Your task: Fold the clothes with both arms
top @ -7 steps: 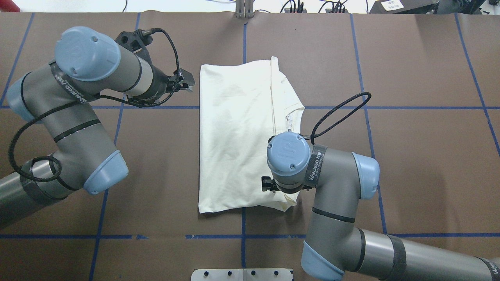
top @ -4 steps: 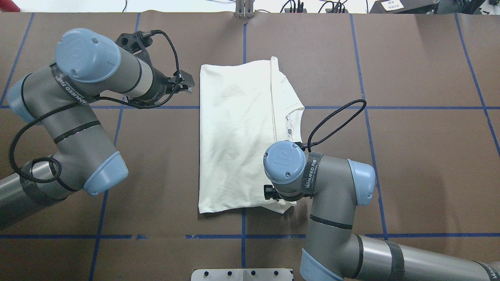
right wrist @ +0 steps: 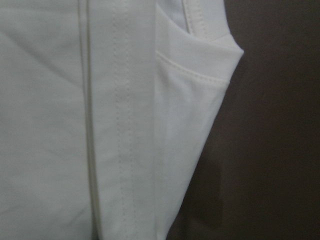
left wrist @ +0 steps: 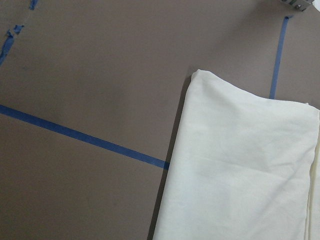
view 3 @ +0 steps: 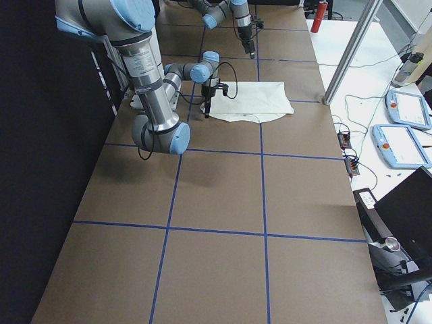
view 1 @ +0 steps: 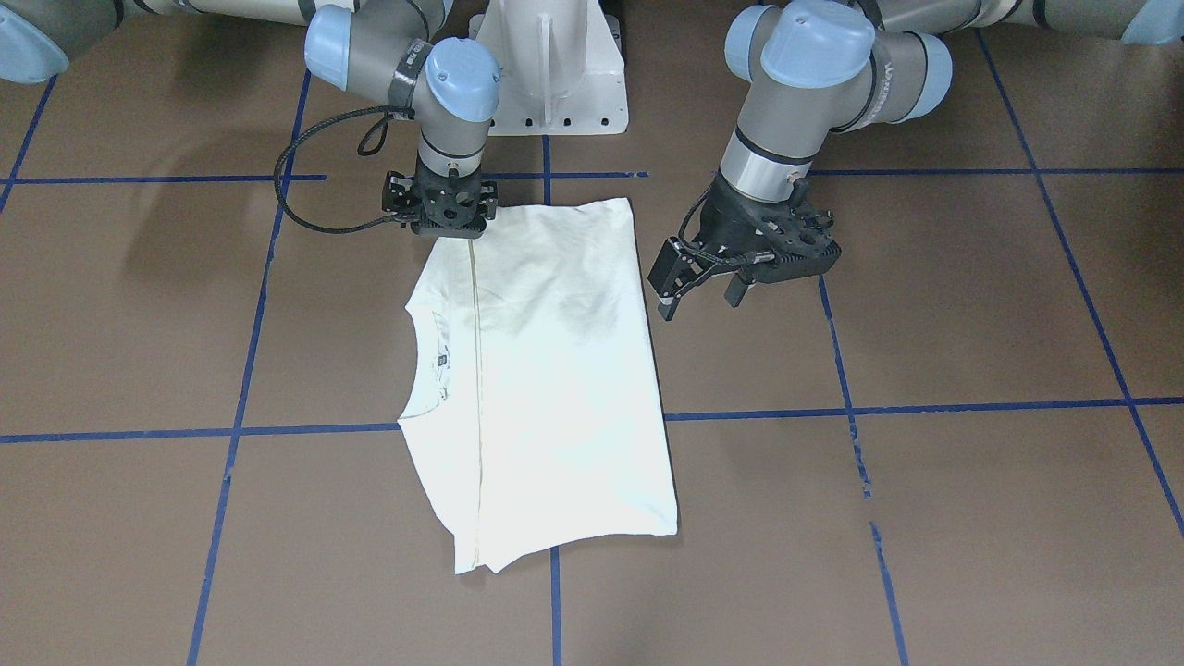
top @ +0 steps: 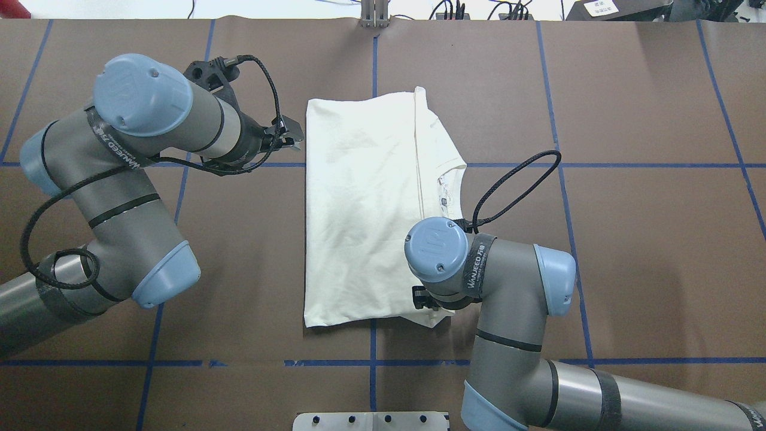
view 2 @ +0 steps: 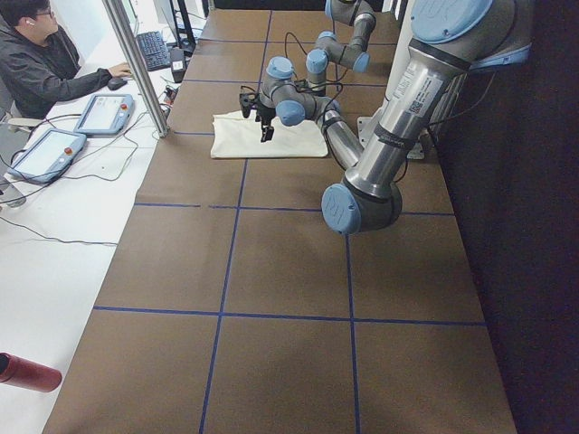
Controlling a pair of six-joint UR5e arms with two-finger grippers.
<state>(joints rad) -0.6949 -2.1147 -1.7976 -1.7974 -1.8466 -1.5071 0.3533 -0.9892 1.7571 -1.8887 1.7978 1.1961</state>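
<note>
Starting at the bottom of the overhead frame, the right arm (top: 508, 335) bends in from the lower right. The right gripper (view 1: 450, 227) points straight down at the lower right corner of the cream T-shirt (top: 359, 209); its fingers are hidden, so I cannot tell how wide they stand. The shirt lies flat at centre frame on the brown table (top: 628, 239), folded lengthwise, plain side up, collar at its right edge. Further up, just beside the shirt's upper left edge, the left gripper (top: 295, 135) hovers with fingers spread, holding nothing.
</note>
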